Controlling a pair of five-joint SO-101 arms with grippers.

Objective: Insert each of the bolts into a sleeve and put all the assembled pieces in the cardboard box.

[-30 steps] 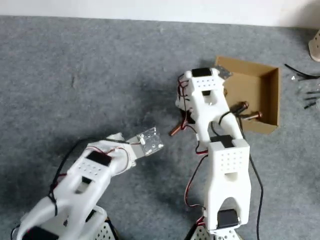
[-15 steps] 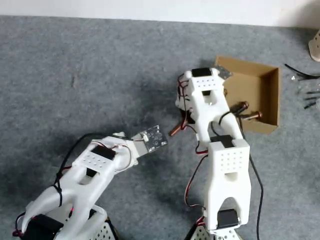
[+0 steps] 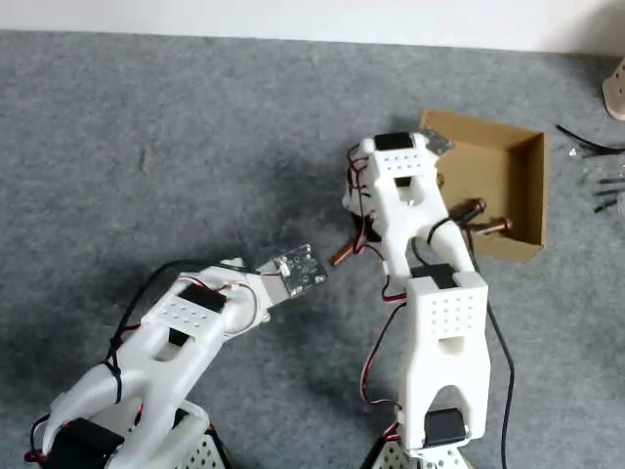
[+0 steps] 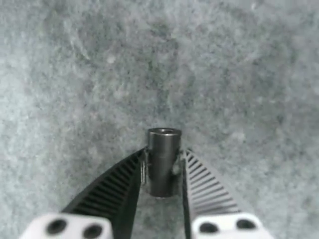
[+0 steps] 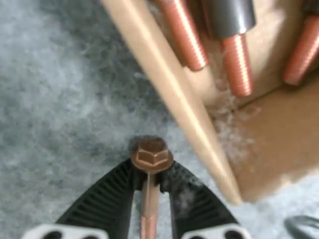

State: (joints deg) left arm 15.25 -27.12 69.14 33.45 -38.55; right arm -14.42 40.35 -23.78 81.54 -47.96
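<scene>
while each arm holds one half of a further assembly, the step in hand looks like mating bolt and sleeve, with boxing to follow. the left gripper [image 4: 163, 160] is pinching a dark steel sleeve [image 4: 163, 144] between its ribbed fingers. the sleeve's open bore faces away from the wrist, above grey carpet [image 4: 75, 74]. the right gripper [image 5: 150, 174] is pressed onto the shank of a copper-coloured hex-head bolt [image 5: 152, 156]. the bolt's head points outward past the fingertips, just beside the outer wall of the cardboard box [image 5: 169, 94]. inside the box lie assembled pieces [image 5: 234, 55], their threaded copper ends poking out of dark sleeves. in the high view the two grippers are near each other but apart.

the next move, as i judge it, calls for bringing the threaded end and the bore onto one line and sliding them together. since the head leads and the shank runs back toward the wrist, the right arm probably has to turn before the thread can meet the sleeve. a slight tilt would catch the thread on the rim.
</scene>
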